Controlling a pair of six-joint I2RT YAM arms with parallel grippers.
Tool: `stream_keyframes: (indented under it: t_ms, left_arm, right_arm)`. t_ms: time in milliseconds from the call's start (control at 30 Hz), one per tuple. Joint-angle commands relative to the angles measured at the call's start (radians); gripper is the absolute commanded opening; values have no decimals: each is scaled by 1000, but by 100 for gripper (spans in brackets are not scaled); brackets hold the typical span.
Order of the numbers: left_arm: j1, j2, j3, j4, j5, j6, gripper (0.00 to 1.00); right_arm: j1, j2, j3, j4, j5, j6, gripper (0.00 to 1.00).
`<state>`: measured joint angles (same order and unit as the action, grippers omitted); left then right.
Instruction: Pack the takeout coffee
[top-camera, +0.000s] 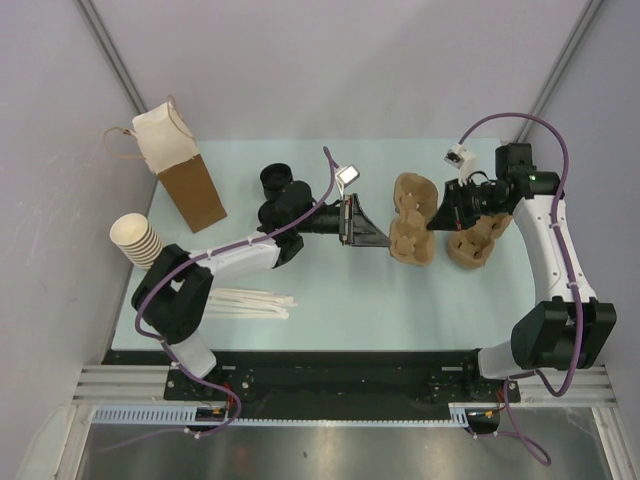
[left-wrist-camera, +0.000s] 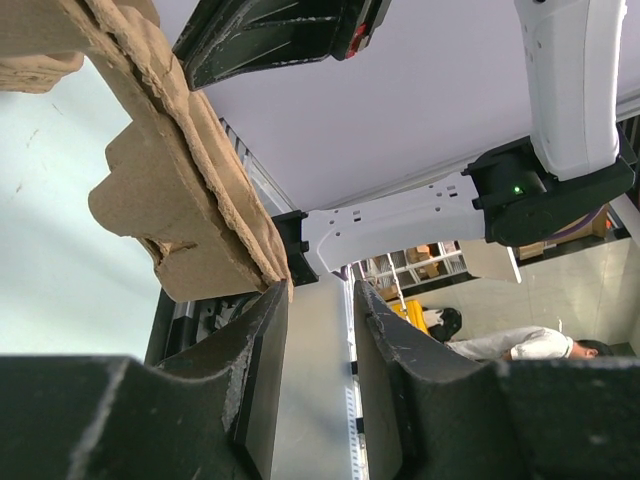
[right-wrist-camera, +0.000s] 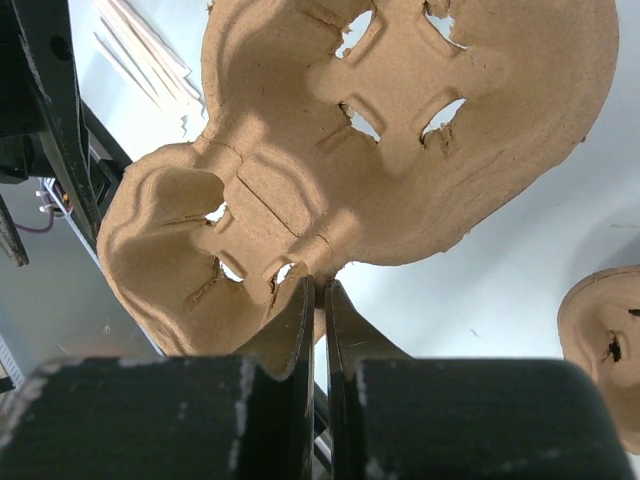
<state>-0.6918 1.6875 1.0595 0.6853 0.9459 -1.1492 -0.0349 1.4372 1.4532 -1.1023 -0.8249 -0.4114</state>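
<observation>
The takeout coffee is out of view in every frame. A brown pulp cup carrier (top-camera: 410, 215) is held raised at mid-table. My right gripper (top-camera: 437, 218) is shut on its rim, and the right wrist view shows the fingertips (right-wrist-camera: 322, 285) pinching the carrier (right-wrist-camera: 400, 130) at its near edge. My left gripper (top-camera: 385, 236) points at the carrier from the left. It is open (left-wrist-camera: 320, 300) with nothing between its fingers. The carrier's edge (left-wrist-camera: 170, 190) lies just above the tip of its left finger (left-wrist-camera: 262, 330).
A second pulp carrier (top-camera: 478, 245) lies on the table below the right gripper. At the back left a brown paper bag (top-camera: 190, 180) stands, with a stack of cream cups (top-camera: 135, 240) nearer. Black lids (top-camera: 277, 180) sit behind the left arm, wooden stirrers (top-camera: 250, 300) in front.
</observation>
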Motion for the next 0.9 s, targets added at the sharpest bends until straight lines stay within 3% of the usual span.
stream_keyframes:
  t_ms: [0, 367, 867]
  left_arm:
    - [-6, -11, 8, 23, -13, 9, 38]
    - [-6, 8, -6, 65, -30, -32, 47]
    - [-51, -15, 68, -196, -62, 154, 47]
  right_arm:
    - [10, -44, -1, 24, -46, 13, 0]
    - [32, -50, -2, 13, -77, 23, 0]
    - [148, -64, -2, 59, 95, 65, 0]
